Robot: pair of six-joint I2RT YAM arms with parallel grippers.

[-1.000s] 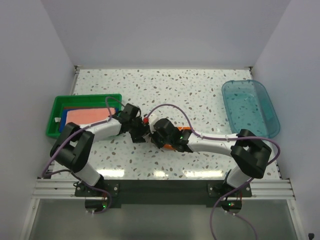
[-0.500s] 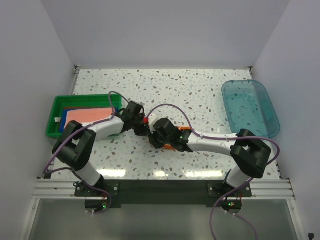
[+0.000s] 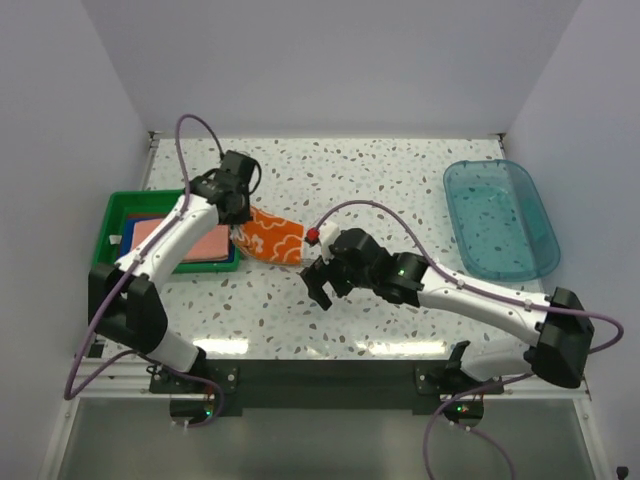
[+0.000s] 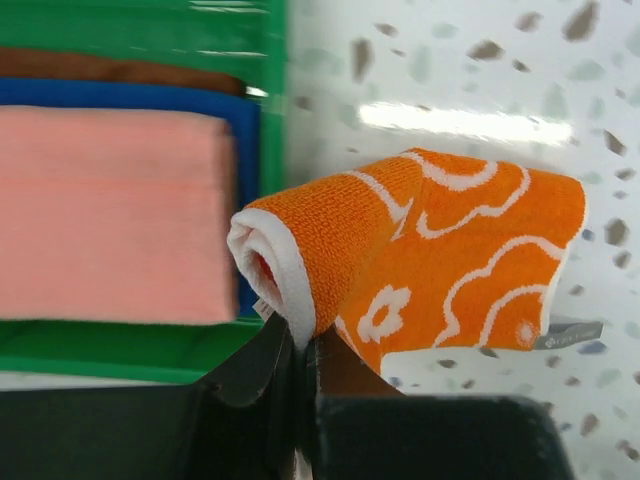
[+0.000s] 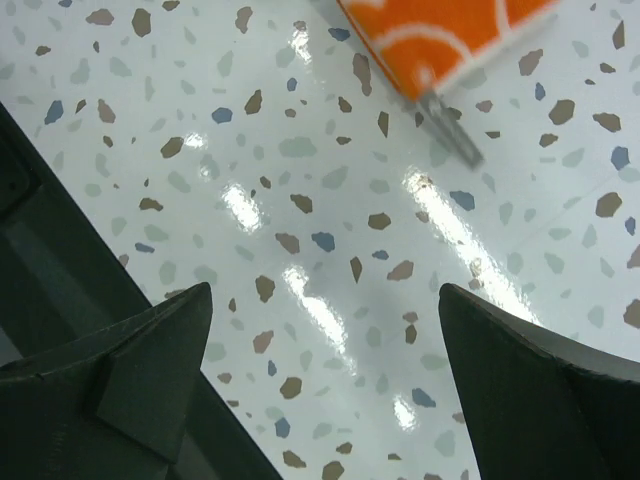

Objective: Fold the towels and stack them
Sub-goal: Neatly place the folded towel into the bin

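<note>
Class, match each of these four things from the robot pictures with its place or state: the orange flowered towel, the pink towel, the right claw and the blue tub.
Things:
1. orange flowered towel
2. pink towel
3. right claw
4. blue tub

Places or states:
A. open, over the speckled table
B. top of the stack in the green tray
C. far right of the table
D. pinched in the shut left claw

Pairs: 1-D, 2-B, 3-A, 4-C

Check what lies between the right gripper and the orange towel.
Only bare speckled table separates right gripper and orange towel, clearest in the right wrist view.
</note>
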